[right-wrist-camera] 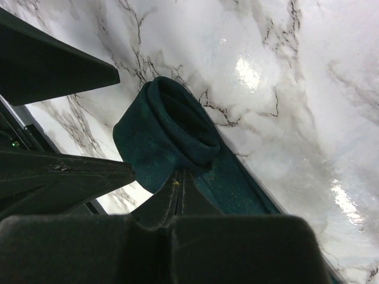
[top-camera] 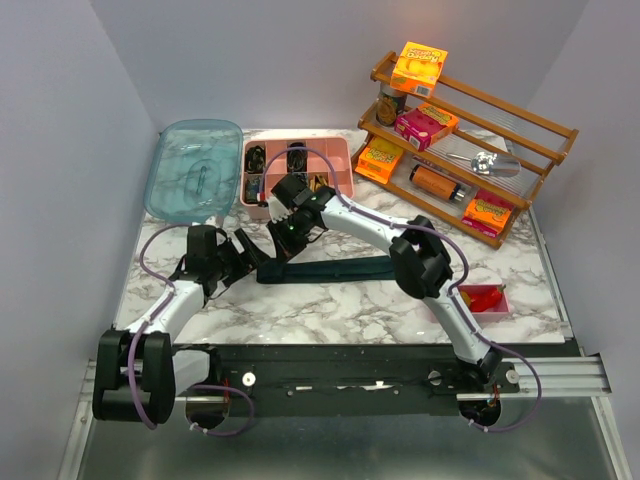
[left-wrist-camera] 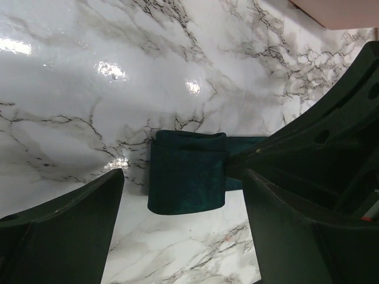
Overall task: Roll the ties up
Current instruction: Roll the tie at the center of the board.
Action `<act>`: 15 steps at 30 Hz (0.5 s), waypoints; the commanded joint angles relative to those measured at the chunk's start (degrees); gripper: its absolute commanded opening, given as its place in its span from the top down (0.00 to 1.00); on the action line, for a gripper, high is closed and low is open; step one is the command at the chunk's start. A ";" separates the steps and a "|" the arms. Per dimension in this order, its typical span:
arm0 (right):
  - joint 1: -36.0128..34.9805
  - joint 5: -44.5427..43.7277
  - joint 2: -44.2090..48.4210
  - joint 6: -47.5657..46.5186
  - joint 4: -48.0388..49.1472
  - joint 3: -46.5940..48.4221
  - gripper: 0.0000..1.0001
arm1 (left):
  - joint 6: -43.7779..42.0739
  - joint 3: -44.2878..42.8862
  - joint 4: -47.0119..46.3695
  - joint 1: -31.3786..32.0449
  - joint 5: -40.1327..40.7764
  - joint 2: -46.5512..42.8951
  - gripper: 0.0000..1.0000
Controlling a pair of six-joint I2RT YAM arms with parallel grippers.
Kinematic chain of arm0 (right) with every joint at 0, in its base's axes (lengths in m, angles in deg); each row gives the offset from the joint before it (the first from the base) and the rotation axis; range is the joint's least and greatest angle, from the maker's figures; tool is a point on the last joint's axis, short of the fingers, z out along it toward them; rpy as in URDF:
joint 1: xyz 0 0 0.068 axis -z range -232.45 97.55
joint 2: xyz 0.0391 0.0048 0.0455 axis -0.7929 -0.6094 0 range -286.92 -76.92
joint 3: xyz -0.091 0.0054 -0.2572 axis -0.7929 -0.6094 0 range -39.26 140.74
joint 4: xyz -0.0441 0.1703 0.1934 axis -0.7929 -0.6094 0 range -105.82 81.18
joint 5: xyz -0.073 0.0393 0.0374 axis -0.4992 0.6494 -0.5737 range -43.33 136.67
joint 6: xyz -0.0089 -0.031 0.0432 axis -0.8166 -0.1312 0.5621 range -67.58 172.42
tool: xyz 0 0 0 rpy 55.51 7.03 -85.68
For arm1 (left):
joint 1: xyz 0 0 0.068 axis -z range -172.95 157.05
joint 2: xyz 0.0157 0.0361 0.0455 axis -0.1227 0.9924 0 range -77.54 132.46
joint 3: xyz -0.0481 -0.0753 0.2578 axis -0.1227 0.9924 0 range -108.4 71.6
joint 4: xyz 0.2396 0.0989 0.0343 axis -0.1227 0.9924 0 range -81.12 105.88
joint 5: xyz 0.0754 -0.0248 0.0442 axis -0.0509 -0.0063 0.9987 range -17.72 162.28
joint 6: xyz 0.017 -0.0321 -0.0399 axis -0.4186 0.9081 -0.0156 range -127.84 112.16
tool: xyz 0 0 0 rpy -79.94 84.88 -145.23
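Observation:
A dark teal tie (top-camera: 335, 269) lies flat across the middle of the marble table, its left end wound into a short loose roll (left-wrist-camera: 186, 171). My left gripper (top-camera: 245, 257) is open, one finger on each side of the roll (right-wrist-camera: 166, 133) and neither touching it. In the left wrist view that gripper (left-wrist-camera: 183, 180) has the roll just beyond its fingertips. My right gripper (top-camera: 284, 237) is shut. Its tips (right-wrist-camera: 179, 180) press down on the tie right behind the roll, where the flat strip begins.
A pink divided tray (top-camera: 343, 166) holding dark coils stands at the back, with a clear teal lid (top-camera: 195, 170) to its left. A wooden rack (top-camera: 545, 150) with boxes and cans fills the back right. A small red tray (top-camera: 486, 298) sits beside the right arm.

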 commanded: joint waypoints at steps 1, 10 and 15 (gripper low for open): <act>0.01 -0.18 -1.30 0.12 0.04 0.53 0.99 | 0.42 1.87 -4.98 -0.43 -3.32 1.93 0.13; -0.08 -0.36 -1.57 0.39 2.41 -3.43 0.99 | 2.18 5.39 -12.18 -0.43 -5.25 6.06 0.30; -0.08 -0.36 -1.65 0.56 3.29 -4.48 0.99 | 3.14 7.15 -16.75 -0.43 -6.40 6.86 0.35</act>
